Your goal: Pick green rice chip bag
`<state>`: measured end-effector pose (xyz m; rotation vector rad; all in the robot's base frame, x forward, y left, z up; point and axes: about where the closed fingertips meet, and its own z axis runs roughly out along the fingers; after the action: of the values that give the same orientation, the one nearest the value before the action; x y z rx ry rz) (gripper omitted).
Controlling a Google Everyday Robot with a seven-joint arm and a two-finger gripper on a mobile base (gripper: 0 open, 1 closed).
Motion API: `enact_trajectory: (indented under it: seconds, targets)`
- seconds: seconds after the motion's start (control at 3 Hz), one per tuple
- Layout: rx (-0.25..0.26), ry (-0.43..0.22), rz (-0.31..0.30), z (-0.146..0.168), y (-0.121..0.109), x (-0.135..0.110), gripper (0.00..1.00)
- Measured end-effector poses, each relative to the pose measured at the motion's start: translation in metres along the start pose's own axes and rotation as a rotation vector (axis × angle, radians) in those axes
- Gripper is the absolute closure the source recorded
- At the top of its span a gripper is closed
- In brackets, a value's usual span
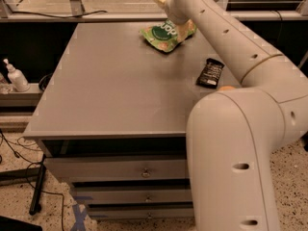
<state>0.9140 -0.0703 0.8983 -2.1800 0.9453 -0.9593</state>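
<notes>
Where the grey table [110, 95] reaches its far edge, one green rice chip bag [166, 34] is seen lying, its white lettering turned upward and its right part hidden beneath the end of the arm. One gripper [163, 0] is carried by the single white arm and is placed directly over the far side of the bag, close to or touching it; contact cannot be confirmed. The gripper is wide open, not closed on the bag. One small black wrapper [210, 73] is laid on the right part of the table, well apart from the bag. One orange [226, 87] is glimpsed just beside the wrapper, mostly hidden by the arm. One white pump bottle [15, 76] is stood on a lower shelf to the left. At least two drawers [115, 170] are stacked beneath the top.
</notes>
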Motion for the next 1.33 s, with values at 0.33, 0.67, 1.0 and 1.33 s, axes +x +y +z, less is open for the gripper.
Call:
enact_trajectory:
  seconds: [0.33,0.67,1.0,1.33]
  targets:
    - [-0.038,-0.006,-0.004,0.0149,0.0101,-0.0068,0.0]
    - [-0.052,-0.013,0.0,0.0208,0.0147,-0.0089,0.18]
    - [-0.052,-0.013,0.0,0.0205,0.0144,-0.0088,0.41]
    - [-0.052,0.003,0.003,0.0137,0.0107,-0.0024,0.65]
